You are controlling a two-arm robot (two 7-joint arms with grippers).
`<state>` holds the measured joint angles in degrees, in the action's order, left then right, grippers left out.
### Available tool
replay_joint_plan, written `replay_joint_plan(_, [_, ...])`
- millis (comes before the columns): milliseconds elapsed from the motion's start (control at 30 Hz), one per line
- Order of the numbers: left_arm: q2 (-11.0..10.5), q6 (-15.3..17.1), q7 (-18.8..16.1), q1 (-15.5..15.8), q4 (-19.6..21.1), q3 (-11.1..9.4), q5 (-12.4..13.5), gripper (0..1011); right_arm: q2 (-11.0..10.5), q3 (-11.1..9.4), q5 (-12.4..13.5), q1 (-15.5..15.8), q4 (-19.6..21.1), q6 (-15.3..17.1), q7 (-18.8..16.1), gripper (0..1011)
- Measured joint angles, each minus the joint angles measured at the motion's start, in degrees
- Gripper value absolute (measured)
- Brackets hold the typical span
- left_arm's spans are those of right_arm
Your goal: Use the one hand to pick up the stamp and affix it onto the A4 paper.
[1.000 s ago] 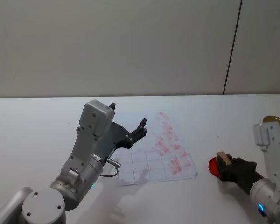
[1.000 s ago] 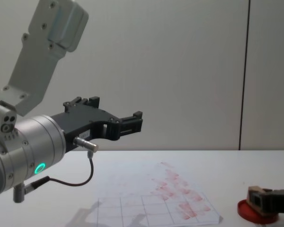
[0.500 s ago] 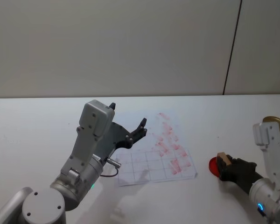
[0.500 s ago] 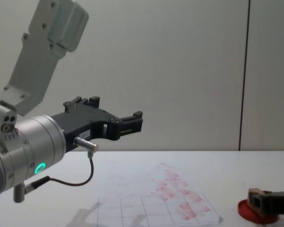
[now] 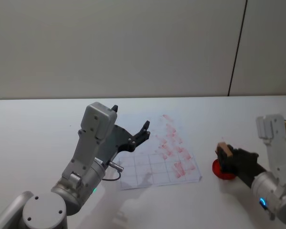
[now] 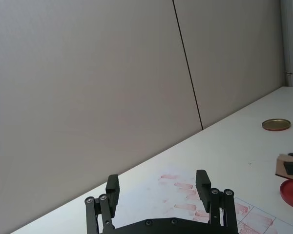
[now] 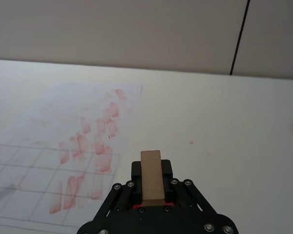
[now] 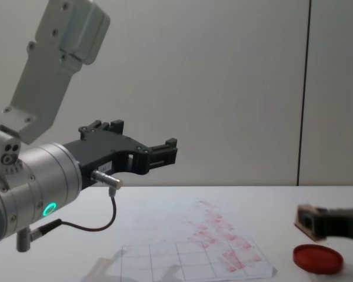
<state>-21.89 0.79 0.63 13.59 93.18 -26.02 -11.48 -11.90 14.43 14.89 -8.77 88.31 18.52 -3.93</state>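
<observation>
While the black two-finger right gripper (image 5: 227, 155) is clamping its fingers on the small light-tan wooden stamp (image 5: 223, 150), it is holding the stamp clear above the round red ink pad (image 5: 222, 171), probably ready for carrying. Farther off, the red-smudged white A4 paper (image 5: 157, 164) is lying on the white table (image 5: 28, 124), and the idle left gripper (image 5: 131, 118) is hanging open beside it.

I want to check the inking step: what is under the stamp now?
The red ink pad lies below the stamp, with a clear gap between them. The right claw holds the stamp. Its lower face is hidden, so ink cannot be confirmed.
</observation>
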Motion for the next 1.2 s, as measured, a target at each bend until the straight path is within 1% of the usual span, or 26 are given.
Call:
replay_joint_plan(100, [0.00,0.00,0.00,0.00,0.00,0.00,0.00,993,0.48,0.43,-1.12,-0.74,0.61,-1.15,-1.20,219])
replay_joint_plan(300, [0.00,0.00,0.00,0.00,0.00,0.00,0.00,993,1.58,1.31,-2.61,-2.10,0.55,-2.02,-3.05,219])
replay_joint_plan(567, [0.00,0.00,0.00,0.00,0.00,0.00,0.00,993,3.48,2.59,-3.91,-4.19,-1.95,-1.65,-5.48,220])
replay_joint_plan(600, [0.00,0.00,0.00,0.00,0.00,0.00,0.00,993,4.04,2.95,-4.15,-4.77,-2.93,-1.43,-5.95,219])
replay_joint_plan(667, [0.00,0.00,0.00,0.00,0.00,0.00,0.00,993,4.39,3.19,-4.35,-5.16,-3.87,-1.26,-6.31,219])
replay_joint_plan(700, [0.00,0.00,0.00,0.00,0.00,0.00,0.00,993,4.93,3.53,-4.61,-5.75,-5.16,-1.14,-6.74,219])
replay_joint_plan(867, [0.00,0.00,0.00,0.00,0.00,0.00,0.00,993,6.31,4.35,-5.39,-7.39,-8.82,-1.06,-7.83,219])
replay_joint_plan(900, [0.00,0.00,0.00,0.00,0.00,0.00,0.00,993,6.79,4.62,-5.74,-8.01,-10.20,-1.09,-8.25,219])
replay_joint_plan(1000, [0.00,0.00,0.00,0.00,0.00,0.00,0.00,993,7.37,4.94,-6.21,-8.81,-11.93,-1.29,-8.77,219])
replay_joint_plan(1100, [0.00,0.00,0.00,0.00,0.00,0.00,0.00,993,8.29,5.45,-7.02,-10.15,-14.78,-1.86,-9.61,219])
replay_joint_plan(1200, [0.00,0.00,0.00,0.00,0.00,0.00,0.00,993,8.72,5.69,-7.51,-10.81,-16.14,-2.15,-10.01,219])
